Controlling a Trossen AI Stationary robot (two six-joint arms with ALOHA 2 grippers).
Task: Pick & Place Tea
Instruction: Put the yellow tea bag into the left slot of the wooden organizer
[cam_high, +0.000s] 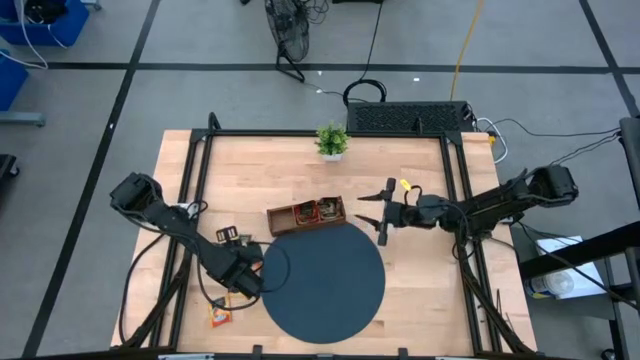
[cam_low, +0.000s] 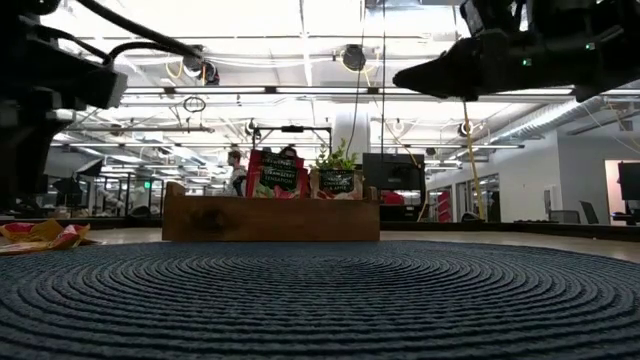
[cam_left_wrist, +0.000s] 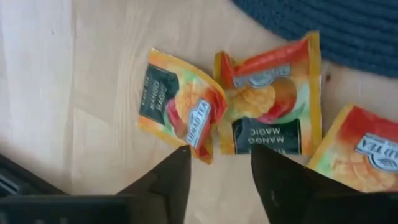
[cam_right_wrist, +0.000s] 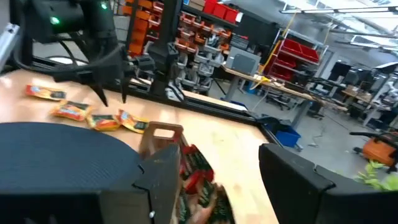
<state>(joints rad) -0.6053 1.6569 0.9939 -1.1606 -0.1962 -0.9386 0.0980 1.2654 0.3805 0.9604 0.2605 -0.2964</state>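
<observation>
Three yellow-orange tea sachets (cam_left_wrist: 180, 106), (cam_left_wrist: 270, 109), (cam_left_wrist: 364, 149) lie flat on the wood beside the dark round mat (cam_high: 325, 280). My left gripper (cam_left_wrist: 221, 165) points down over them, open, with its fingertips just above the gap between the first two; it touches neither. In the high view it stands at the mat's left rim (cam_high: 243, 278). My right gripper (cam_right_wrist: 214, 186) is open and level, just right of the brown wooden tray (cam_high: 305, 215). Red sachets (cam_low: 275, 175) stand upright in that tray.
A small potted plant (cam_high: 332, 140) stands at the table's far edge. The mat fills the near middle of the table. One more yellow-orange sachet lies on the wood left of the mat. The dark table frame (cam_high: 200, 150) runs along both sides.
</observation>
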